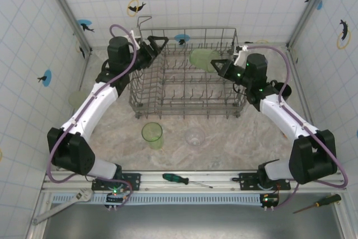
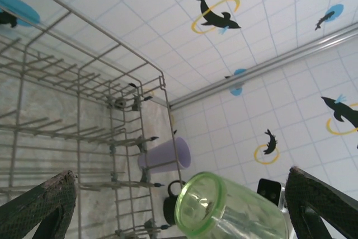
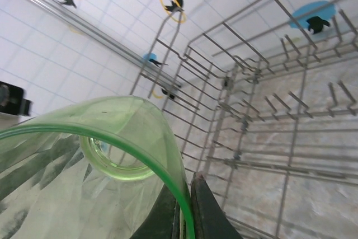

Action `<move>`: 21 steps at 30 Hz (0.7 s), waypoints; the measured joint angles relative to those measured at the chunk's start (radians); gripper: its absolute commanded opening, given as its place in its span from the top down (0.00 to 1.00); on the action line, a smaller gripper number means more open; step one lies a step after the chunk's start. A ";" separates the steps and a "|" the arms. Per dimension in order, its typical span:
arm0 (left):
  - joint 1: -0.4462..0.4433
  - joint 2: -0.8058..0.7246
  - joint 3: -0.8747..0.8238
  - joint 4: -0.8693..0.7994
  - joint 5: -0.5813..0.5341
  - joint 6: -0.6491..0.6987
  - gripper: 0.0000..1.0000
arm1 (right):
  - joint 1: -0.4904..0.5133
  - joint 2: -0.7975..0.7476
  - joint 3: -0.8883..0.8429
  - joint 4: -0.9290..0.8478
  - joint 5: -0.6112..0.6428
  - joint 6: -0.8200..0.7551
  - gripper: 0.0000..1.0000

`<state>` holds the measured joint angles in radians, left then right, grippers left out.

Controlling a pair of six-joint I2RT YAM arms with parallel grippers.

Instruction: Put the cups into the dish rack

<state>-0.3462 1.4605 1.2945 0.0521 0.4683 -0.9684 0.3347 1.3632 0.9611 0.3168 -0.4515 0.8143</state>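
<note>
Wrench (image 1: 67,202) at left end of near rail (image 1: 224,178); green-handled screwdriver (image 1: 184,179) on rail's middle; second screwdriver (image 1: 318,202) below rail's right end.

Worktop (image 1: 246,138), near half: green cup (image 1: 151,133), upright, mouth up, just off dish rack's near left corner. Clear cup (image 1: 194,136), upright, to its right and apart from it, by middle of dish rack's near side.

Dish rack (image 1: 187,90): grey wire, rows of upright tines, on middle to far part of worktop.

Right pincer (image 1: 215,65): clamped on rim of second green cup (image 1: 202,59), one finger inside, one outside. Cup tipped sideways, raised over dish rack's far right part.

Left pincer (image 1: 158,45): spread wide, nothing in it, at dish rack's far left corner.

Lilac cup (image 2: 165,156), upright, and black mug (image 2: 172,201): seen through the wires from left wrist, beyond dish rack's right end.
</note>
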 measured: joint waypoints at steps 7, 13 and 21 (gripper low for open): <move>-0.048 0.032 -0.004 0.063 0.026 -0.066 0.02 | 0.023 0.043 -0.013 0.189 -0.008 0.094 1.00; -0.067 0.034 -0.004 0.124 0.032 -0.117 0.02 | 0.043 0.076 -0.014 0.292 -0.011 0.143 1.00; -0.127 0.074 -0.004 0.194 0.057 -0.188 0.02 | 0.064 0.110 -0.029 0.426 -0.017 0.195 1.00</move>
<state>-0.4732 1.5341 1.2907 0.2459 0.5251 -1.1561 0.3992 1.4731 0.9321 0.7433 -0.4686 1.0088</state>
